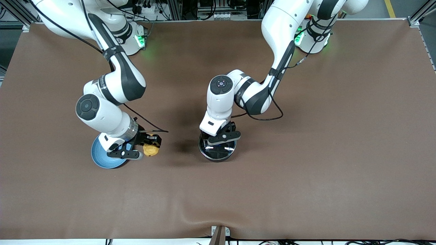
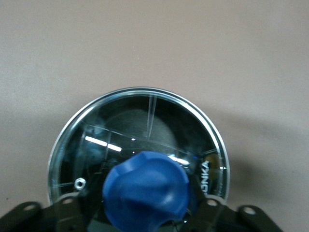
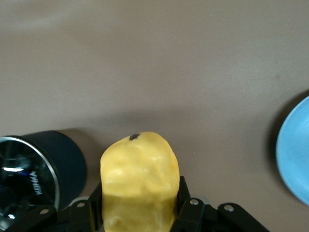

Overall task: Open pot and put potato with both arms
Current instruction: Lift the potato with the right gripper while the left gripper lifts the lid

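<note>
The black pot [image 1: 218, 156] stands mid-table with its glass lid [image 2: 145, 121] on it; the blue handle is hidden. My left gripper [image 1: 219, 144] is straight above the pot, and its fingers [image 2: 208, 212] are open on either side of the lid's blue knob [image 2: 145, 186]. My right gripper [image 1: 150, 146] is shut on the yellow potato [image 1: 151, 150] and holds it high over the cloth between the blue plate and the pot. In the right wrist view the potato [image 3: 139, 174] fills the jaws, and the pot's black wall [image 3: 65, 159] shows beside it with the lid on.
A flat blue plate [image 1: 100, 158] lies under the right arm's wrist, toward the right arm's end; its edge shows in the right wrist view [image 3: 295, 154]. Brown cloth [image 1: 306, 153] covers the table. A bracket [image 1: 219, 233] sits at the near edge.
</note>
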Robot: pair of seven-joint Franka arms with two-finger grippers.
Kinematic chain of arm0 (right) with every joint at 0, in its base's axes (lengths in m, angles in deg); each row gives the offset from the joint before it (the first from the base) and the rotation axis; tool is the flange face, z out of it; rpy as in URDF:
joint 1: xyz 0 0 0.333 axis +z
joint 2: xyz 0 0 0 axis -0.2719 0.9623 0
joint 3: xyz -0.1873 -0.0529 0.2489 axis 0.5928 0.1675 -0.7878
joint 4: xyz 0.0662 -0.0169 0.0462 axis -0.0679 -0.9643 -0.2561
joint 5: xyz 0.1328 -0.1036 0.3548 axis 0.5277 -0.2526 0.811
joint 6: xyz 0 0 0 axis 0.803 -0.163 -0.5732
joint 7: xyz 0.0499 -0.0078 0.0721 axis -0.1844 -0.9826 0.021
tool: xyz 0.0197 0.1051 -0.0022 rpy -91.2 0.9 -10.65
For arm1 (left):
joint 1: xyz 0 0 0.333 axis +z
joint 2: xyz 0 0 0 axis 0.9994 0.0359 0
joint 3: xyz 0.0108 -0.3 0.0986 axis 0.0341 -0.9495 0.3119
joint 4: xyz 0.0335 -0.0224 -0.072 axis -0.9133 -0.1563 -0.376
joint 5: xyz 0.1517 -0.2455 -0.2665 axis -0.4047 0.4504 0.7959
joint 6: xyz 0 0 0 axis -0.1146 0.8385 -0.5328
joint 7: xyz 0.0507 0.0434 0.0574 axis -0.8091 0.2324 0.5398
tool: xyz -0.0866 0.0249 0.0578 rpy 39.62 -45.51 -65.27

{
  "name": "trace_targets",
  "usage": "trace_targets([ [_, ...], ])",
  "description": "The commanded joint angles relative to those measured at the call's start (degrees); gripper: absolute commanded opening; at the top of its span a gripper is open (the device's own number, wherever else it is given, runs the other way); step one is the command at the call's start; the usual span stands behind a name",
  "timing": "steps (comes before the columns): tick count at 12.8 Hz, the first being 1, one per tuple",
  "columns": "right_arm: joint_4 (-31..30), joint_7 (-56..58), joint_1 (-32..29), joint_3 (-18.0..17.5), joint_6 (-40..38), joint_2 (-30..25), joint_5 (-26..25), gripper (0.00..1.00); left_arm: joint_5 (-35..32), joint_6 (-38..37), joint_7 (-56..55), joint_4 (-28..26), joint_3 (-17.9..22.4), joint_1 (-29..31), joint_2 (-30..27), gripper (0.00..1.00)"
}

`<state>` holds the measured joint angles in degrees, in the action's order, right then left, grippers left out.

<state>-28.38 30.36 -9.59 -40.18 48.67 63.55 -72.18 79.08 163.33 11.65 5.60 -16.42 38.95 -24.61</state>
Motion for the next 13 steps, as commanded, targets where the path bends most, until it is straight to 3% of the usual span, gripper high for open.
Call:
trace_targets([
  [1, 3.4, -6.5, 1.8, -0.6, -0.9, 0.8, 1.8, 0.13, 1.0, -0.6, 0.7, 0.7, 0.6, -0.3, 0.3, 0.0],
  [4, 3.9, -7.3, 2.8, -0.5, -0.5, 1.5, 7.2, 0.13, 1.2, -0.7, 0.4, 0.7, 0.6, -0.3, 0.0, 0.0],
  [6, 4.3, -7.2, 3.0, -0.5, -0.4, 1.9, 7.3, 0.13, 1.8, -1.5, 0.6, 0.7, 0.5, -0.1, -1.3, 0.0],
  [10, 5.8, -6.6, 3.7, -0.5, -0.5, 3.4, 6.9, 0.12, 6.2, -14.0, 4.9, 0.7, 2.5, 0.4, -8.0, 0.0],
  [13, 10.2, -10.1, 8.9, 0.1, -0.2, 7.6, 6.1, 0.11, 7.6, -20.4, 9.5, -2.1, 2.8, 2.9, -14.1, 0.0],
])
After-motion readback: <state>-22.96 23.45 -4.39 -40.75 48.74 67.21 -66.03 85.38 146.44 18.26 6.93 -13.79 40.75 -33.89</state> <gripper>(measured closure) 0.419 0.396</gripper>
